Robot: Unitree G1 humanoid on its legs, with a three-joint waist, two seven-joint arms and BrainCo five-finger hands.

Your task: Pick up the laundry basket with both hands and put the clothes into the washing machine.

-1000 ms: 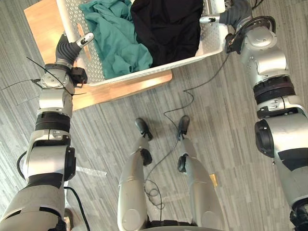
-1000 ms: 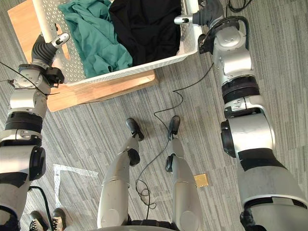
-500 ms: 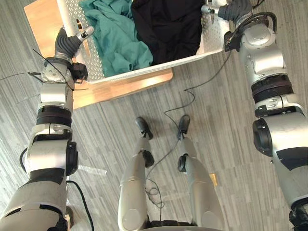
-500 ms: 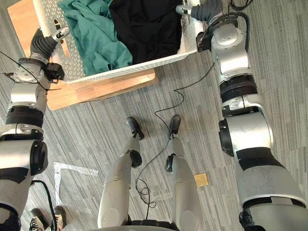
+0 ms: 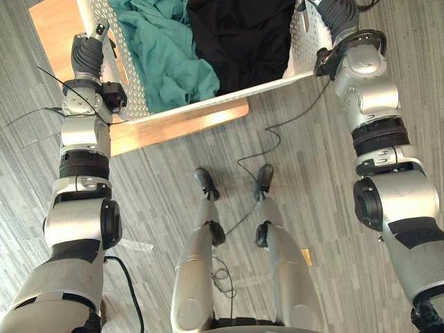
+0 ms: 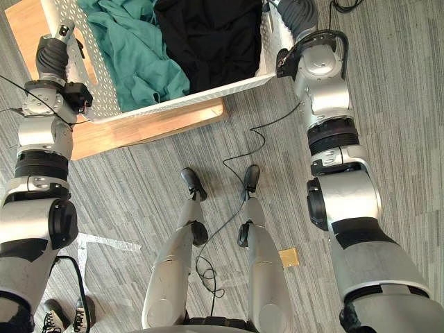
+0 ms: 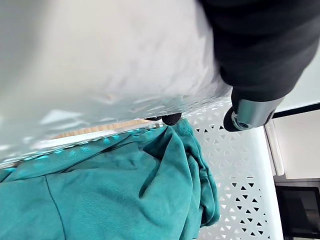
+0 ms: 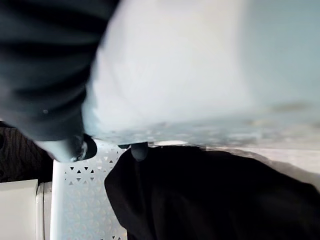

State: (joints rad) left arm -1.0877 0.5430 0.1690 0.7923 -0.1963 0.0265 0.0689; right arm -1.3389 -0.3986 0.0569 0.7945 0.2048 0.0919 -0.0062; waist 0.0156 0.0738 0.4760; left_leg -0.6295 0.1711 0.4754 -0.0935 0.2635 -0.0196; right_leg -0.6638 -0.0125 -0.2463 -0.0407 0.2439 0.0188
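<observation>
1. Laundry basket (image 5: 132, 83): you had one rectangular tub of white plastic. Its walls were punched with rows of small triangular holes and its rim was smooth and rounded. It stood on the tabletop (image 5: 180, 125) with its right side past the board's right end.
2. Tabletop: it was a flat slab of pale, smooth wood with a thick, square-cut edge, standing on the floor (image 5: 319, 173).
3. Teal garment (image 5: 166, 48): this was soft, matte cloth, crumpled in loose folds. It lay inside the basket on your robot's left side, against the perforated wall.
4. Black garment (image 5: 239, 35): this was dark, matte cloth in a bunched heap. It lay inside the basket on the right side, touching the teal garment down the middle.
5. Left robot hand (image 5: 88, 50): you had it at the basket's left rim, with the dark ribbed cover pressed close to the white plastic. The rim hid most of it in the left wrist view, so I could not tell whether it gripped.
6. Right robot hand (image 5: 338, 10): it sat at the basket's right rim, with the ribbed cover tight against the wall. Its grip could not be told either.
7. Floor: it was covered in grey planks with fine streaked lines. It carried a white taped corner outline (image 6: 90, 243) and a small flat tan square (image 6: 289, 259).
8. A person's shoes (image 6: 66, 320): they were dark with pale laces, beside your robot's left arm.
</observation>
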